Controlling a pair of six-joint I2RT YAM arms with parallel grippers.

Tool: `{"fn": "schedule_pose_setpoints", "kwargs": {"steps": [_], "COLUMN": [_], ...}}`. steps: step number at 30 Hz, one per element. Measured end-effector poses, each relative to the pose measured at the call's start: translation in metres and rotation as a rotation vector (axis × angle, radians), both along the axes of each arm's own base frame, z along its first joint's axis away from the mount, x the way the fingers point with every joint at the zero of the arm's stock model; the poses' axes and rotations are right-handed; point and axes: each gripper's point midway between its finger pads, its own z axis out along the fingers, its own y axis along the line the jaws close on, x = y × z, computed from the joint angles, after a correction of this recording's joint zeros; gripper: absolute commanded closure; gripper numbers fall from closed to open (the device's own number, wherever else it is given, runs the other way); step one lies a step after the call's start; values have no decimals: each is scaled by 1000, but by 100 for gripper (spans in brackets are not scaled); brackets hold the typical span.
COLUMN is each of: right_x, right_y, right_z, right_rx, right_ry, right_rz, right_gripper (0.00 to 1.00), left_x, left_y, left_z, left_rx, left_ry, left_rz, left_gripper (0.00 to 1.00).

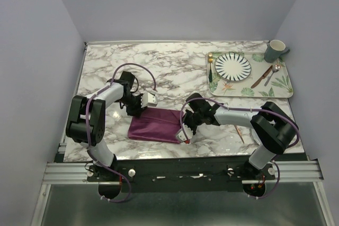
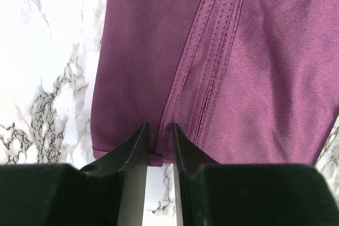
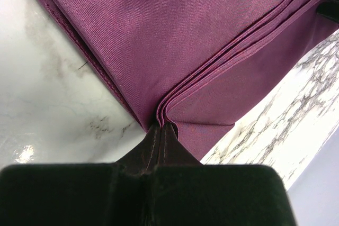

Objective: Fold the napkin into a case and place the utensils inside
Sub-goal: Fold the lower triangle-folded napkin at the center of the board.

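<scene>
Nearest, the right tool is clamped on stacked folds of the napkin, which lies folded at the near middle of the marble surface. The left tool straddles its hem, fingers barely apart — we cannot tell if it grips. Far right, a tray holds a striped plate, a spoon and a slim dark utensil.
</scene>
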Motion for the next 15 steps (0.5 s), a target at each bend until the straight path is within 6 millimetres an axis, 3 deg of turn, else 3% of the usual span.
{"fn": "schedule_pose_setpoints", "kwargs": {"steps": [8, 15], "right_x": [1, 2], "right_y": [-1, -1], "right_z": [0, 1], "right_rx": [0, 2], "right_ry": [1, 4], "right_rz": [-5, -11], "right_gripper": [99, 99], "left_x": [3, 3], "left_y": [1, 2], "left_z": [0, 2], "left_rx": [12, 20], "left_ry": [-37, -44], "left_rz": [-4, -4], "left_gripper": [99, 100]}}
